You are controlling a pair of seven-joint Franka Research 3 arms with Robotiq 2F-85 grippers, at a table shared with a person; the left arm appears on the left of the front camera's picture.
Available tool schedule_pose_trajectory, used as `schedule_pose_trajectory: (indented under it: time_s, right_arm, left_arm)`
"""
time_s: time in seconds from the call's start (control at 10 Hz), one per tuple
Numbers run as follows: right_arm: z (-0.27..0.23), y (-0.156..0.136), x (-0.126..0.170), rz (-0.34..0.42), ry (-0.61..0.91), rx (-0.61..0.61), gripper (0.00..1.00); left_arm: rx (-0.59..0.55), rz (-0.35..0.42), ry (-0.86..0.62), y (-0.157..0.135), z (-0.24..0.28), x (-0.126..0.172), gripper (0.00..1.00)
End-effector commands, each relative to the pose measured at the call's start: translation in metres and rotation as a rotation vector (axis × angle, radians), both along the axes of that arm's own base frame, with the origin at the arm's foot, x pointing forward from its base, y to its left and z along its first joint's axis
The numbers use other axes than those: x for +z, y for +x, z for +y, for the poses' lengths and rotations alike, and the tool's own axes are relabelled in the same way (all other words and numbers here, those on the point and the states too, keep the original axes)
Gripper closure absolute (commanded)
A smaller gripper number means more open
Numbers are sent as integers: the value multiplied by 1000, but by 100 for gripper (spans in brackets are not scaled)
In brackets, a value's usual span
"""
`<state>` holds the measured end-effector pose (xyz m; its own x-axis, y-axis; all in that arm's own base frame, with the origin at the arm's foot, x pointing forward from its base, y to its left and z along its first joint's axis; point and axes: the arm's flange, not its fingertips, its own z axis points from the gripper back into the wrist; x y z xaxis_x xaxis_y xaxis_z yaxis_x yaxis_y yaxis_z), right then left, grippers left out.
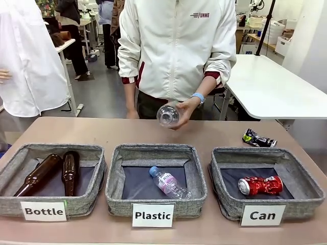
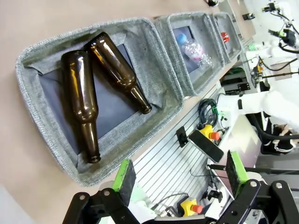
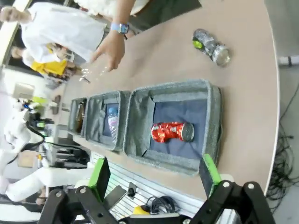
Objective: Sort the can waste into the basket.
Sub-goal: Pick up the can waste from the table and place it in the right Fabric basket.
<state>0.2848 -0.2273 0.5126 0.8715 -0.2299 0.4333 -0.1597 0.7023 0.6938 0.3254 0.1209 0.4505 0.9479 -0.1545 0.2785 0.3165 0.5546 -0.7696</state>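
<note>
Three grey fabric baskets are sitting in a row along the lower part of the front view, each wearing a white card with black print: "Bottle" on the left basket [image 1: 82, 204], "Plastic" on the middle basket [image 1: 118, 196] and "Can" on the right basket [image 1: 230, 206]. The red can [image 1: 260, 185] is lying on its side on the dark lining of the right basket. The black can [image 1: 259, 138] is lying on the bare table [image 1: 76, 130] just above that basket's upper right corner, outside it. Two brown bottles [image 1: 70, 171] are lying in the left basket and a clear plastic bottle [image 1: 169, 184] with a blue cap in the middle one.

At top centre a person's hand [image 1: 186, 109] is holding a second clear bottle [image 1: 167, 115] over the table; the jacket is showing red lettering (only "UNME" is reading clearly).

The left gripper [image 2: 180, 173] is hanging with its green-padded fingers spread wide and nothing between them, at the bottom of the left wrist view, and the right gripper [image 3: 154, 171] is doing likewise at the bottom of the right wrist view
</note>
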Motion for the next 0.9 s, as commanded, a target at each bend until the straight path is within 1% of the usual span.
schedule_pose_trajectory:
  time_s: [0.0,0.1,0.2,0.3,0.4,0.5,0.6,0.8]
  right_arm:
    - [35,47,8,-70,-187,27,0]
    - [55,75,9,-60,-251,90,0]
    - [76,104,6,-49,-293,120,0]
    - [93,124,3,-49,-331,123,0]
    - [102,133,-1,-51,-350,147,0]
    - [98,123,1,-51,-348,126,0]
    - [113,125,1,-52,-322,149,0]
    - [113,125,1,-52,-322,149,0]
  left_arm:
    - [-9,-15,11,-2,3,-1,0]
    - [-9,-15,11,-2,3,-1,0]
    - [-9,-15,11,-2,3,-1,0]
    - [-9,-15,11,-2,3,-1,0]
    - [-9,-15,11,-2,3,-1,0]
    - [-9,-15,11,-2,3,-1,0]
    - [-9,-15,11,-2,3,-1,0]
    - [-9,-15,11,-2,3,-1,0]
